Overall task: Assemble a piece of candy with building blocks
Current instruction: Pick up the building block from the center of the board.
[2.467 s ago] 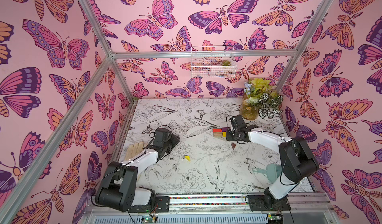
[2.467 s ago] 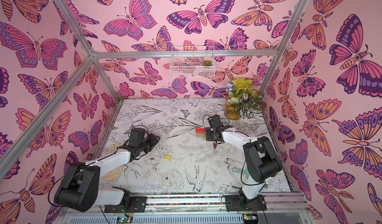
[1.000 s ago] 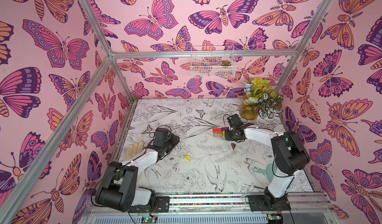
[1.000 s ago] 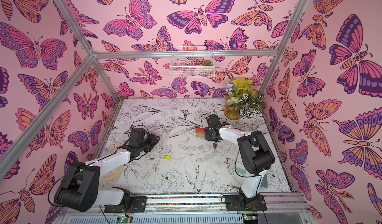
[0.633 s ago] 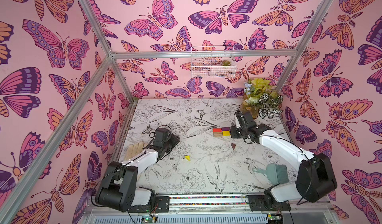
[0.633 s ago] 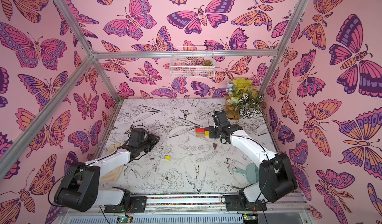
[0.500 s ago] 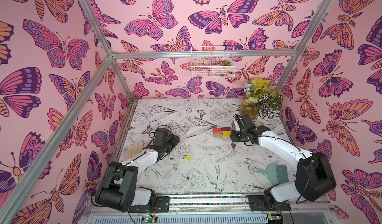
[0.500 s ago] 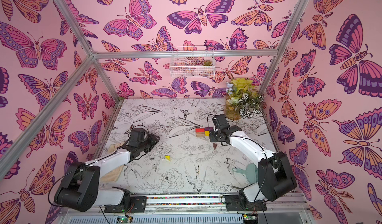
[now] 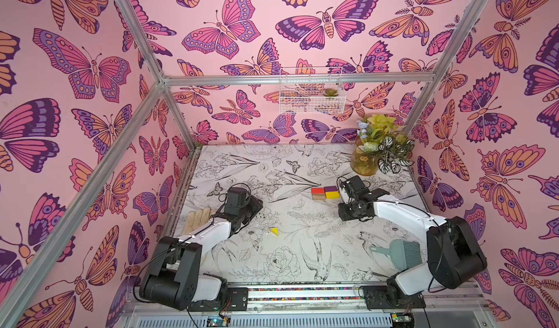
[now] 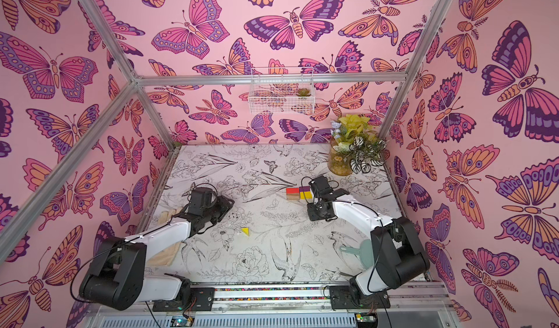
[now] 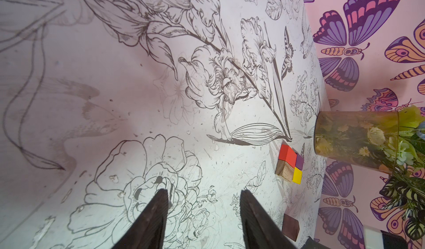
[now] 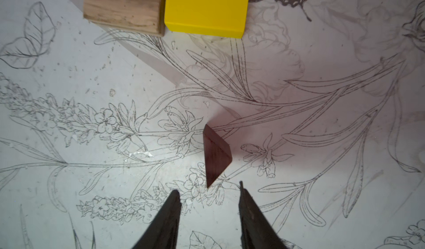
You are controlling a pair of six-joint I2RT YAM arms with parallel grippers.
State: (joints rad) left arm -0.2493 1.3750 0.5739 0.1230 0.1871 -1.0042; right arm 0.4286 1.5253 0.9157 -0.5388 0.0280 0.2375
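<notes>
Red (image 9: 317, 191), purple (image 9: 330, 188), yellow (image 9: 332, 194) and plain-wood (image 9: 317, 197) building blocks sit together as a two-by-two square, the body of the piece of candy. A yellow triangle (image 9: 274, 231) lies alone mid-table. The dark brown triangle (image 12: 216, 154) lies flat just beyond my right gripper (image 12: 208, 190), which is open and empty; its corner points into the gap. In both top views that gripper (image 9: 346, 214) (image 10: 316, 214) hides the triangle. My left gripper (image 11: 203, 191) is open and empty, low over the table at the left (image 9: 255, 207).
A glass vase of plants (image 9: 366, 160) stands at the back right, close behind the block square. A teal dustpan and brush (image 9: 402, 250) lie at the front right under the right arm. A cream glove (image 9: 198, 219) lies by the left wall.
The right gripper has drawn back from the side of the block square toward the front and now hangs over the dark triangle. Its jaws stand wider. The left arm has not moved.
</notes>
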